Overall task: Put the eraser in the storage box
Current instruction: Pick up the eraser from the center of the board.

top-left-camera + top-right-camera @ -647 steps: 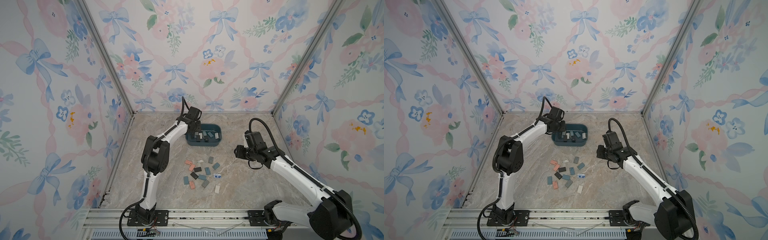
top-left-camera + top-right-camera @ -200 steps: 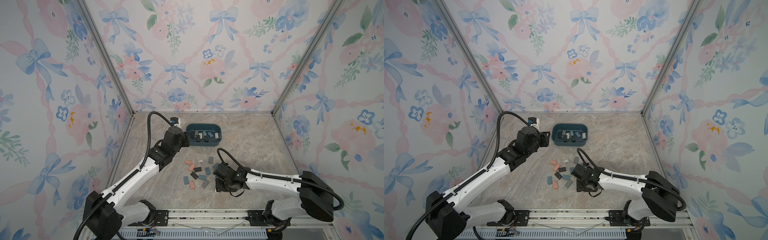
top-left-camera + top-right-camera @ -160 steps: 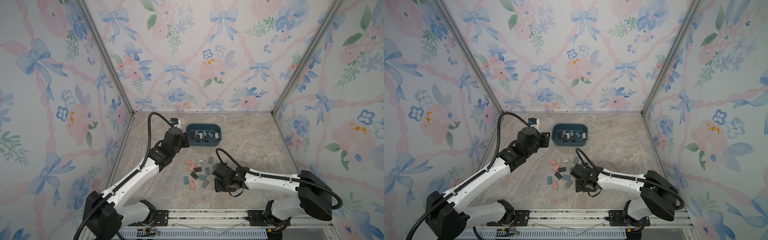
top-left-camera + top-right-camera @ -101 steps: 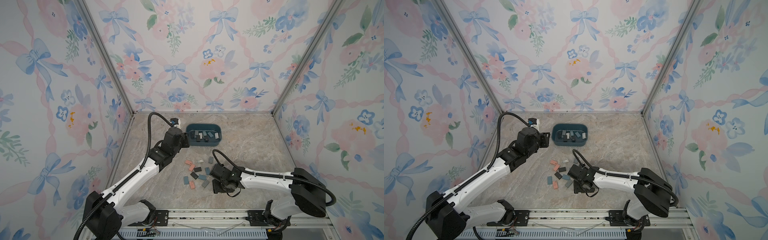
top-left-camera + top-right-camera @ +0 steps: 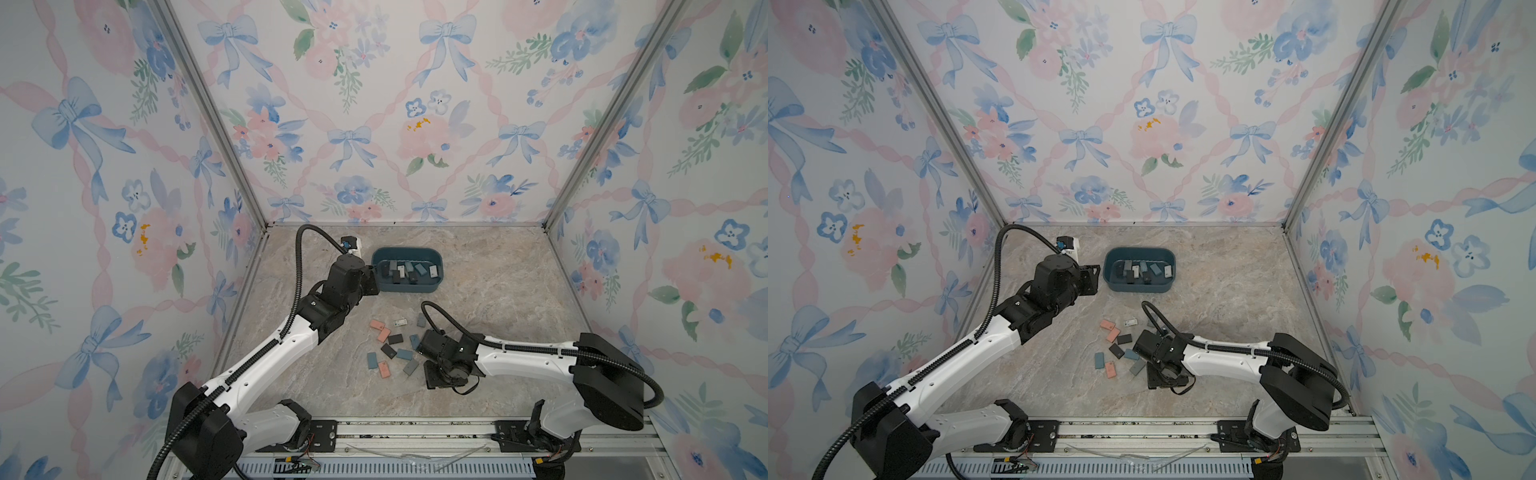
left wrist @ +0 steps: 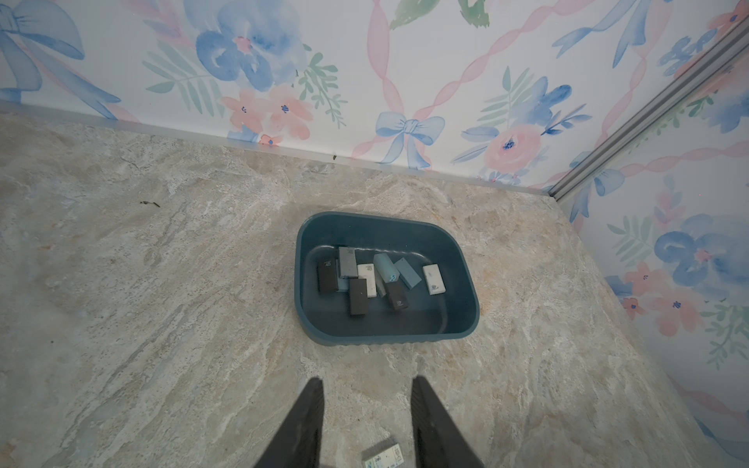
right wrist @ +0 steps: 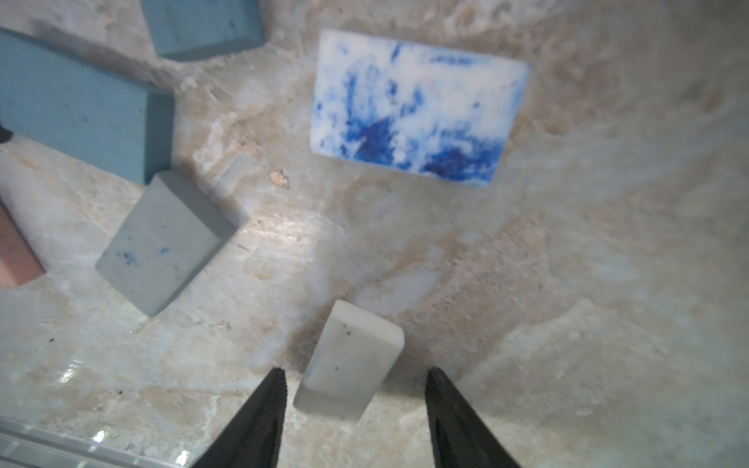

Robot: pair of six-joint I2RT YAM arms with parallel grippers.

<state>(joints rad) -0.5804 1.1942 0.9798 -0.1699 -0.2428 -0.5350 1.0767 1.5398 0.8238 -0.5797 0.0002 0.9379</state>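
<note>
The marble table point(image 5: 498, 291) carries everything, and our two arms reach across it from the near rail. Our left arm point(image 5: 291, 336) stretches toward the back. The left gripper point(image 6: 367, 405) hangs over bare table just short of the storage box point(image 5: 409, 287), its jaws moderately apart with nothing between them. We read this as waiting out of the way.

The storage box sits toward the back of the table, well apart from the loose pile, and already holds a handful of erasers point(image 6: 367, 279).

Our right arm point(image 5: 528, 355) lies low, wrist bent down at the near edge of the loose erasers point(image 5: 404, 354) scattered mid-table. In the right wrist view the right gripper point(image 7: 356, 370) straddles a small white eraser point(image 7: 348, 356) lying on the table. One jaw stands on each long side with a gap at both, so the gripper is open around it and not yet gripping. We judge the jaws are set across its narrow width so a short close will pinch it. This eraser lies outside the box, clear of its grey neighbour point(image 7: 162, 243).
</note>
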